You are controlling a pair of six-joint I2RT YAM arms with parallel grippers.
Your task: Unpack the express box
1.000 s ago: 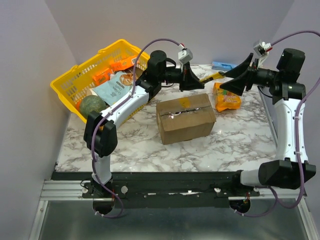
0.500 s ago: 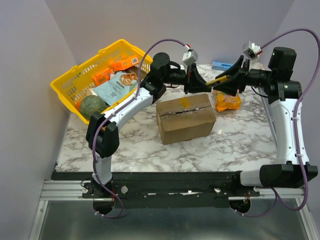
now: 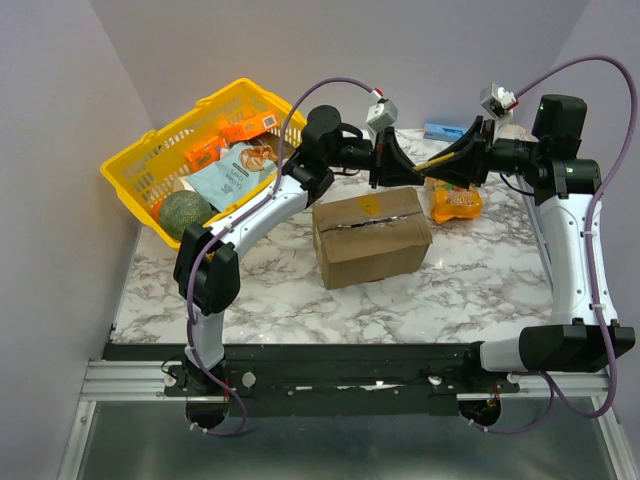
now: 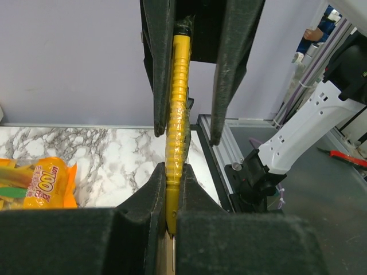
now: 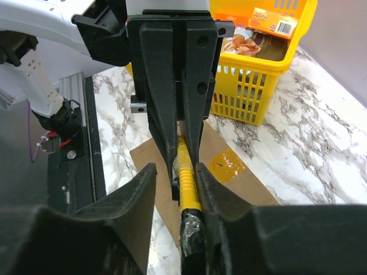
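Observation:
The express box (image 3: 370, 235), a brown carton with a yellow sticker and taped top seam, sits closed at the table's middle; it also shows under the fingers in the right wrist view (image 5: 143, 156). My left gripper (image 3: 392, 165) hovers above the box's far edge, shut on a yellow utility knife (image 3: 425, 160). The left wrist view shows the knife (image 4: 176, 103) clamped between my left gripper's (image 4: 171, 172) fingers. My right gripper (image 3: 447, 160) faces it and is open around the knife's black taped end (image 5: 192, 229). One finger touches the knife and the other stands apart in the right wrist view (image 5: 175, 172).
A yellow plastic basket (image 3: 130, 165) with snack packs and a green round fruit stands at the back left; it also shows in the right wrist view (image 5: 258, 86). An orange snack bag (image 3: 455, 203) lies right of the box. A blue pack (image 3: 445, 130) lies at the back wall.
My right gripper has moved left toward the left gripper and now surrounds the knife's end. My left gripper has shifted slightly right with the knife. The box has not moved.

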